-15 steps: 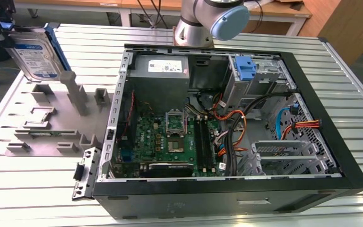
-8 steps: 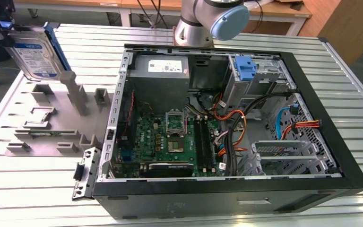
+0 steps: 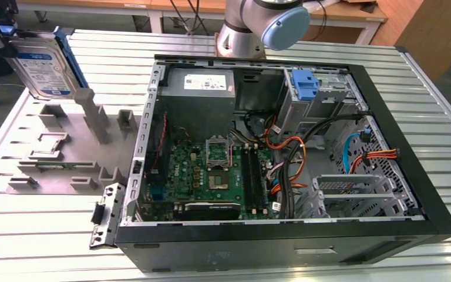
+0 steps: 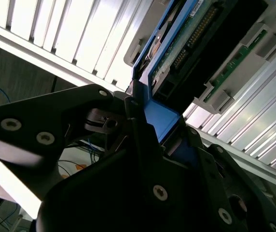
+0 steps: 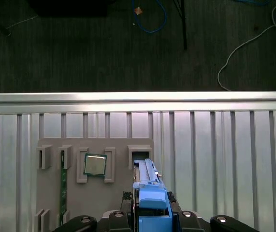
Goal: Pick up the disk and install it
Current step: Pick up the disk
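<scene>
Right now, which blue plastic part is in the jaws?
The blue bracket framing the flat silver hard drive, at the exterior view's left. The tall blue plastic latch piece stands inside the black computer case.

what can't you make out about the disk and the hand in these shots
Exterior view: the hand is cut off by the picture's left edge.
Second wrist view: the hand's body covers the near end of the disk; its label faces away.
First wrist view: the disk is edge-on, faces unseen.

End effector (image 4: 152, 131) clamped on the disk (image 3: 44, 67), pointing downward
</scene>
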Robot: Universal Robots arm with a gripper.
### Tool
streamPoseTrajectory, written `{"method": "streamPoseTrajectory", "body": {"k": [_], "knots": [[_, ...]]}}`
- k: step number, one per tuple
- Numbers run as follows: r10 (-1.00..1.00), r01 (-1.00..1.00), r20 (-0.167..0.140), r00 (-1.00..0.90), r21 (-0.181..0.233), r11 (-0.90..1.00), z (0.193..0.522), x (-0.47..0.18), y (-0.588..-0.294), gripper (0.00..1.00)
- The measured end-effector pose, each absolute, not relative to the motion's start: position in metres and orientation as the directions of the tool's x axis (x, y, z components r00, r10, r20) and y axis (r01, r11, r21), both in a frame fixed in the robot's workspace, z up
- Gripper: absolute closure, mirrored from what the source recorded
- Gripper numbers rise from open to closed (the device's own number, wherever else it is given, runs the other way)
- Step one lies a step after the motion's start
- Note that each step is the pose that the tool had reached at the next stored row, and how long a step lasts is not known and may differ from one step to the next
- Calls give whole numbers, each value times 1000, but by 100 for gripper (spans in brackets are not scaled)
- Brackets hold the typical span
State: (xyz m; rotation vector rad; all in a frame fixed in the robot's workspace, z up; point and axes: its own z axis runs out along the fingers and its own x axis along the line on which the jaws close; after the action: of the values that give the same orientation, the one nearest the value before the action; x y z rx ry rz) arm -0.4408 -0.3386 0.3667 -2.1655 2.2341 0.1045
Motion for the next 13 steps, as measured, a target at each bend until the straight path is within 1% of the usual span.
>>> {"method": "streamPoseTrajectory", "body": {"k": [13], "knots": [[-997, -999, -67, -32, 28, 30, 370, -441, -339, 63]]}}
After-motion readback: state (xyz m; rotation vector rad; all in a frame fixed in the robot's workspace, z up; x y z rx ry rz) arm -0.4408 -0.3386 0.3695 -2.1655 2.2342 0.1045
